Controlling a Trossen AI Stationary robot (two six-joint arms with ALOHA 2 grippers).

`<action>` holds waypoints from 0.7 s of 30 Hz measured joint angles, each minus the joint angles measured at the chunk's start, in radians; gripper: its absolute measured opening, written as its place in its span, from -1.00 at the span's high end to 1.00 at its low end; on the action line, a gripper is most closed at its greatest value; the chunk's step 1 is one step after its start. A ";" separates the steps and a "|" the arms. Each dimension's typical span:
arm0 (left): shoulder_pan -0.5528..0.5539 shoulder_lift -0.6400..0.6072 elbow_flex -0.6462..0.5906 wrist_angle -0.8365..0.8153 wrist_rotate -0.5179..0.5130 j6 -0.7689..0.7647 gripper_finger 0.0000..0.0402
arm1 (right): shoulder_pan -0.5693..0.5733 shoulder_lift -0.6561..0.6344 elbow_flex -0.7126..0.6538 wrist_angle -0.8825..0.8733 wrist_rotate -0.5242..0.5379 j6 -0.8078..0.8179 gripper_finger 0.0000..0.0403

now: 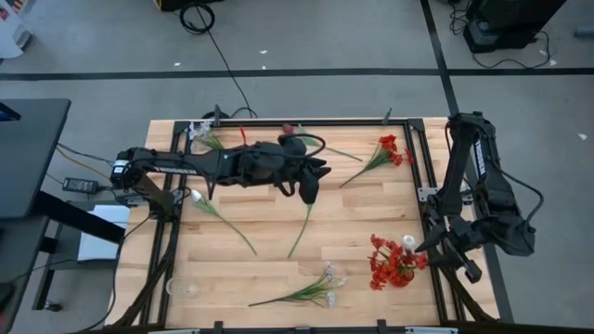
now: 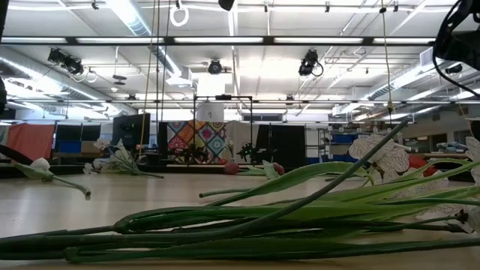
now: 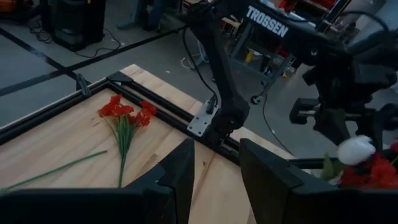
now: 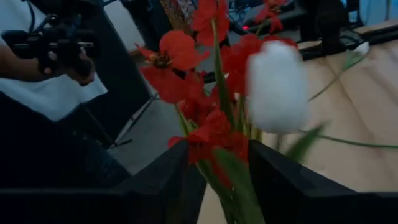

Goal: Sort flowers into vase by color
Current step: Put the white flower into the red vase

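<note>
Flowers lie across your table: a white tulip [image 1: 198,197] at the left, a white spray [image 1: 320,286] at the near edge, loose red blooms [image 1: 388,148] far right. Your left gripper [image 1: 311,190] hovers mid-table, fingers parted, holding nothing. At the right edge, your right gripper [image 4: 219,186] stands with fingers apart beside a red bunch [image 1: 390,263] carrying a white bud [image 4: 278,84].
</note>
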 joint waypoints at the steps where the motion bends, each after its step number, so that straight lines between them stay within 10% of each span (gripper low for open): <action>1: 0.000 0.000 0.000 -0.004 0.000 -0.002 0.34 | 0.001 -0.009 0.002 0.002 0.003 0.006 0.15; 10: -0.021 -0.066 0.002 -0.023 -0.046 -0.068 0.34 | 0.011 -0.082 0.120 0.066 0.049 -0.173 0.16; 21: -0.051 -0.092 0.000 -0.455 -0.104 -0.320 0.34 | 0.011 -0.173 0.156 0.116 0.298 -0.281 0.16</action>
